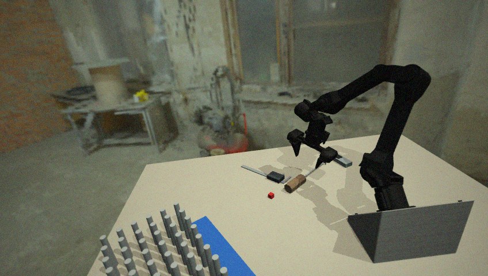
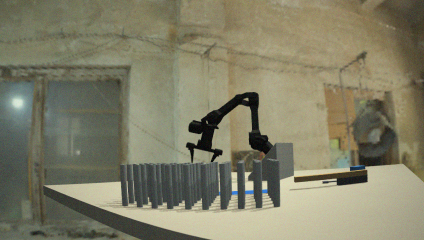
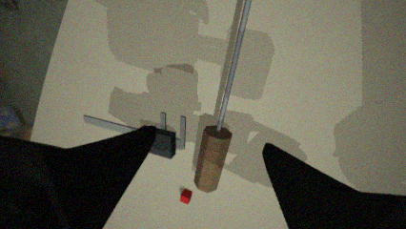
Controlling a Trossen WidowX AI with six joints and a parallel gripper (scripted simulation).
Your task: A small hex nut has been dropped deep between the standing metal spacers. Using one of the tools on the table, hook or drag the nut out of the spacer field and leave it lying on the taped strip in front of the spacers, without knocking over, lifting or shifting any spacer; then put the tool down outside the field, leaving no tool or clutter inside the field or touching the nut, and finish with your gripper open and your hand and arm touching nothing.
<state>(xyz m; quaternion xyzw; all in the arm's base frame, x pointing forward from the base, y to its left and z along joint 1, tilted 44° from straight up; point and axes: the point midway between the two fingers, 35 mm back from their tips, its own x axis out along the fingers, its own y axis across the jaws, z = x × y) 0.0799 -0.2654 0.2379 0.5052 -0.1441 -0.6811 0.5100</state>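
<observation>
My gripper is open and empty, pointing down above a tool with a brown wooden handle. In the wrist view the handle lies between the two fingers, below them on the table. Its thin metal shaft runs out of the top of that view. A dark block with flat grey strips lies beside it. The grey metal spacers stand upright in rows. The blue taped strip lies in front of them. I cannot see the nut.
A small red cube lies near the handle's end. A grey bar lies behind the gripper. A grey panel stands by the arm's base. A wooden bar rests by a dark block at the right in the exterior view.
</observation>
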